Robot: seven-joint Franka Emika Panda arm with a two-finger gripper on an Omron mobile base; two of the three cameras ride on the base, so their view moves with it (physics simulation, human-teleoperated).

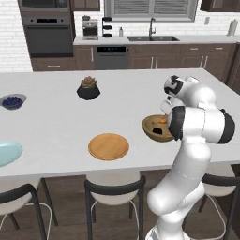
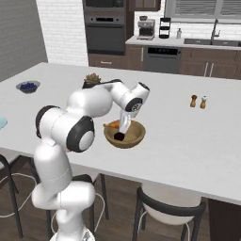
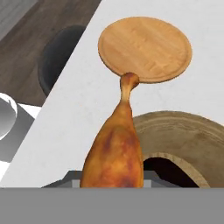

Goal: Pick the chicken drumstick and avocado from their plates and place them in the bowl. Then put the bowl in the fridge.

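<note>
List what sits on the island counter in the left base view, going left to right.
Light blue plate → bowl of blueberries → potted succulent → wooden plate → wooden bowl.

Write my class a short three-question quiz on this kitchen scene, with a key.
1. True or false: the wooden plate has food on it.
2. Which dark item already lies in the bowl? A) avocado B) pepper mill C) blueberries
3. Fill in: the drumstick is held by the tool over the ____.

Key:
1. False; it is bare.
2. A.
3. Bowl; the bone end points toward the wooden plate in the hand view.
</note>
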